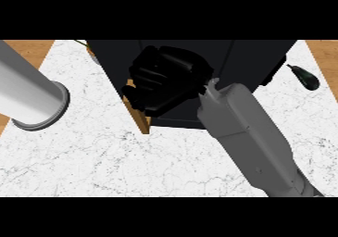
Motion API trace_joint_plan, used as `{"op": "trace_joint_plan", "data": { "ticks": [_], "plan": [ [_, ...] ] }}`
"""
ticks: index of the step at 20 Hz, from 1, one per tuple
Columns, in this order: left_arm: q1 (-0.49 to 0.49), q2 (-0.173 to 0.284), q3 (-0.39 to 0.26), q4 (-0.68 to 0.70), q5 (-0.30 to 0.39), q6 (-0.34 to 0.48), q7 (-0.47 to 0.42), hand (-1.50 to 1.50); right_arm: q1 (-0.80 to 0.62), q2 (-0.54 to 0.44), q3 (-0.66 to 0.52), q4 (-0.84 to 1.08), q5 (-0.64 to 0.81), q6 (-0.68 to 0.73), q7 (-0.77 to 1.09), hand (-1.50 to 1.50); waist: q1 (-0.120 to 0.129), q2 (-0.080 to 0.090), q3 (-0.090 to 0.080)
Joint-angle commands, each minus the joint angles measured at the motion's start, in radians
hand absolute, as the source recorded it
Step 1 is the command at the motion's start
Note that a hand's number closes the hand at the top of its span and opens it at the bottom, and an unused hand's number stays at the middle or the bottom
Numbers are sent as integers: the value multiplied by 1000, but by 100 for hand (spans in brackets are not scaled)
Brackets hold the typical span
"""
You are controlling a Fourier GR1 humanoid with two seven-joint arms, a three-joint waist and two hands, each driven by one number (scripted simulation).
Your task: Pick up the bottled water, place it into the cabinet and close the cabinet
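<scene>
Right hand point(164, 78) curled against dark cabinet point(253, 60).

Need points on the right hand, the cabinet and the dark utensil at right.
right hand point(165, 78), head view, on its curled fingers
cabinet point(250, 58), head view, on its dark top
dark utensil point(307, 78), head view, on its rounded end
</scene>
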Motion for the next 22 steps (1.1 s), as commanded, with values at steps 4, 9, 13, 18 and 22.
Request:
{"op": "trace_joint_plan", "data": {
  "ticks": [4,9,13,18,22],
  "plan": [
    [-65,-48,-7,-10,-23,0,26,-150,-70,-35,-86,172,145,71,-188,150,-4,11,5],
    [-74,-49,5,14,-20,-26,58,-150,-158,-11,-119,179,183,2,-212,-150,-8,9,4],
    [-76,-54,8,-1,-21,-37,68,-150,-197,-48,-150,198,227,-8,-258,-150,-2,11,4],
    [-91,-73,-13,-1,-62,-32,78,-150,-216,-49,-154,216,272,-54,-288,-150,-2,13,3],
    [-123,-68,-22,-23,-68,-14,101,-150,-226,-27,-155,219,286,-94,-300,-150,-7,13,4]
  ]
}}
